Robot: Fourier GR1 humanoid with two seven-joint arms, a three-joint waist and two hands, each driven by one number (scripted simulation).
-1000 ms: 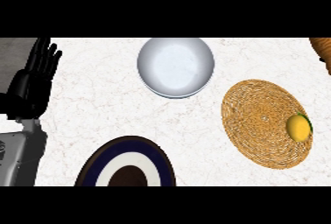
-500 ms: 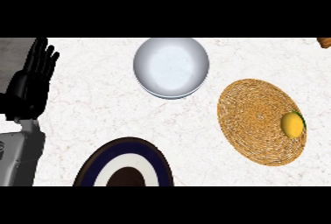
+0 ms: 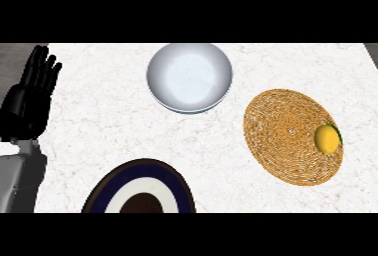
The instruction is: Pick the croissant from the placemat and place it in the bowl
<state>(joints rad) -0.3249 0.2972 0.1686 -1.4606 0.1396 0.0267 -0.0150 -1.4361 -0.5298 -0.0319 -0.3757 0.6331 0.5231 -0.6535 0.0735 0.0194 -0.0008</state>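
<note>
a dark ringed plate point(image 3: 140, 187) is being seen at the counter's point(image 3: 96, 115) near edge. the left hand point(image 3: 31, 97) is being held open, fingers straight, at the left edge. a yellow item point(image 3: 326, 138) is lying on the woven placemat's point(image 3: 284, 135) right side. the grey bowl point(image 3: 190, 76) is being seen at the far edge.

A pale grey bowl point(image 3: 190, 76), woven tan placemat point(image 3: 293, 136), navy-and-white ringed plate point(image 3: 140, 190) and white marbled worktop point(image 3: 96, 125) are seen.
</note>
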